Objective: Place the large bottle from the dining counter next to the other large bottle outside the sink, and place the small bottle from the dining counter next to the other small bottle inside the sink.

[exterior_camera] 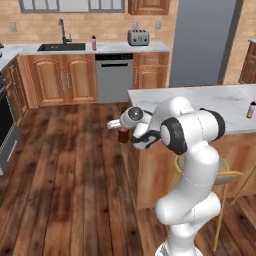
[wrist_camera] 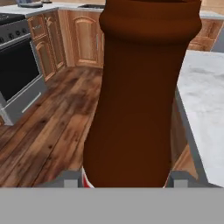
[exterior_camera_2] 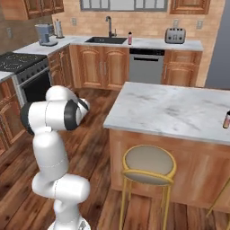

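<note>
My gripper (exterior_camera: 121, 131) is shut on a dark brown bottle (exterior_camera: 123, 135) and holds it over the wooden floor, just left of the dining counter (exterior_camera: 200, 97). In the hand view that brown bottle (wrist_camera: 140, 87) stands close up, with a red band at its base between the two sides of my gripper (wrist_camera: 124, 179). A second bottle (exterior_camera: 251, 109) (exterior_camera_2: 227, 120) stands at the far right of the dining counter (exterior_camera_2: 170, 108). Against the back wall, a reddish bottle (exterior_camera: 93, 43) (exterior_camera_2: 130, 38) stands on the worktop just right of the sink (exterior_camera: 61, 47) (exterior_camera_2: 106, 40). The sink's inside looks dark.
A toaster (exterior_camera: 138, 37) (exterior_camera_2: 175, 35) sits on the back worktop just right of the dishwasher (exterior_camera: 114, 77). A stove (exterior_camera_2: 27, 74) stands at the left. A round stool (exterior_camera_2: 149, 165) is tucked at the dining counter's near side. Open wooden floor (exterior_camera: 70, 165) lies between counter and sink.
</note>
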Robot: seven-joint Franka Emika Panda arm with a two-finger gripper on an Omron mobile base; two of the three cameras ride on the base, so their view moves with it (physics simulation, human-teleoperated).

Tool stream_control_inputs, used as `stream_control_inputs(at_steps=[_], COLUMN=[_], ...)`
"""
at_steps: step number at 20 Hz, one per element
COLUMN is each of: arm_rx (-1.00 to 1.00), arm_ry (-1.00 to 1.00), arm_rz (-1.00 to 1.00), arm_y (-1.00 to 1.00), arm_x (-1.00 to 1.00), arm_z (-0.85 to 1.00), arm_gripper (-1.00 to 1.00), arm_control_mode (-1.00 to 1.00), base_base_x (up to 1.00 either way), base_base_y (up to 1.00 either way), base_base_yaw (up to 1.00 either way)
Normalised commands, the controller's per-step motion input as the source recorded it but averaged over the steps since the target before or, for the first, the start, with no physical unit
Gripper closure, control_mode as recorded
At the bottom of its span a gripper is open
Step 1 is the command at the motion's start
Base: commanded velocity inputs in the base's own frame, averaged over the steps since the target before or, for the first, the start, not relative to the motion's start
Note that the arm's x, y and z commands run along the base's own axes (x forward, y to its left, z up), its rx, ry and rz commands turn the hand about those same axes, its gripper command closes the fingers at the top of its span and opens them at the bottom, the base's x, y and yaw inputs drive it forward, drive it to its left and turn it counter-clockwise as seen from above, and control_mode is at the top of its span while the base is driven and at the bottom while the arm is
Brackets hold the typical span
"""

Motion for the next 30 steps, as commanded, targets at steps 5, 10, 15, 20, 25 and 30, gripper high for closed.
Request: stream_control_inputs(at_steps=[5, 10, 15, 20, 25, 30], arm_rx=[0.00, 0.00, 0.00, 0.00, 0.00, 0.00], arm_ry=[0.00, 0.00, 0.00, 0.00, 0.00, 0.00], arm_rz=[0.00, 0.00, 0.00, 0.00, 0.00, 0.00], arm_y=[0.00, 0.00, 0.00, 0.00, 0.00, 0.00], arm_x=[0.00, 0.00, 0.00, 0.00, 0.00, 0.00], arm_z=[0.00, 0.00, 0.00, 0.00, 0.00, 0.00], arm_gripper=[1.00, 1.00, 1.00, 1.00, 1.00, 1.00], arm_control_mode=[1.00, 1.00, 1.00, 1.00, 1.00, 1.00], base_base_x=[0.45, 0.58, 0.76, 0.75, 0.84, 0.89], base_base_y=[0.78, 0.63, 0.49, 0.35, 0.21, 0.11], base_base_yaw=[0.04, 0.02, 0.00, 0.00, 0.00, 0.00])
